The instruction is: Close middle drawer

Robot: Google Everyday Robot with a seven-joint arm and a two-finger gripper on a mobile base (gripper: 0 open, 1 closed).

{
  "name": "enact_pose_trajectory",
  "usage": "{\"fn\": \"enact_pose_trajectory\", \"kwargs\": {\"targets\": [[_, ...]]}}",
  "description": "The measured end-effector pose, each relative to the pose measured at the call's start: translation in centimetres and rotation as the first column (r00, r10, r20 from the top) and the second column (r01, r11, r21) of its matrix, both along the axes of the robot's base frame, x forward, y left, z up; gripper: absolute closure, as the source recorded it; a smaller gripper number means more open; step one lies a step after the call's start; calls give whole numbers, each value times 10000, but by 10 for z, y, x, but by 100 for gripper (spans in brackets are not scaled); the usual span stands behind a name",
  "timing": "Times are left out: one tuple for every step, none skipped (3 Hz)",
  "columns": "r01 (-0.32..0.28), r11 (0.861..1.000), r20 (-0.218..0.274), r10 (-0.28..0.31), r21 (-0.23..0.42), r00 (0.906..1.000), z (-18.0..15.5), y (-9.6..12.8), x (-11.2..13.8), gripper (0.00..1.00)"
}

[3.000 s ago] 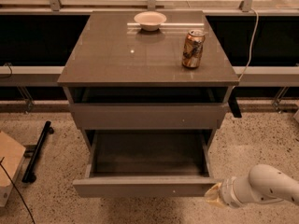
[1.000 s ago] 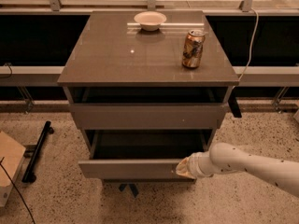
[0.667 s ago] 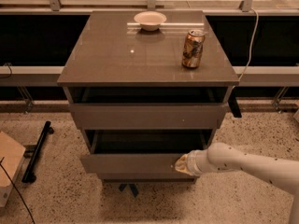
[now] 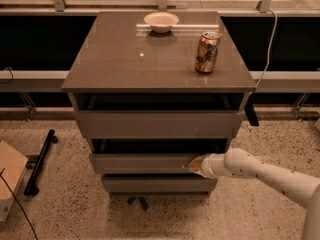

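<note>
Camera view: gripper [image 4: 196, 165] against middle drawer [image 4: 142, 163] front, right of centre; its grip state cannot be told; off-centre push may skew drawer, leaving it ajar.

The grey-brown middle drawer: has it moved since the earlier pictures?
Yes. The grey-brown middle drawer slid back in under the fixed grey cabinet top; the gripper sits at its front's right end.

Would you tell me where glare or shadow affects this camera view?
Camera view: a glare streak crosses the cabinet top beside the bowl; the gap above the middle drawer is deep shadow; the tool, at that drawer's right end, is well lit.
</note>
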State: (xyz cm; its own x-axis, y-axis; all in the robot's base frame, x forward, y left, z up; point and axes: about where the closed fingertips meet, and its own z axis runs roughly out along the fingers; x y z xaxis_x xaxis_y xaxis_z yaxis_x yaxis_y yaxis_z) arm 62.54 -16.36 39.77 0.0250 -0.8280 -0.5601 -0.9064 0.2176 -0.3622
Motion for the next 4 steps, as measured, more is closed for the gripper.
{"fn": "enact_pose_trajectory", "kwargs": {"targets": [[86,9998,244,-90,175,9997,-5,-3,29,55],[34,9998,189,-37,179,9998,-6,0,25,30],[4,9998,165,-7,198,9999,-8,3,25,2],[4,9998,165,-7,198,9999,-8,2,22,0]]}}
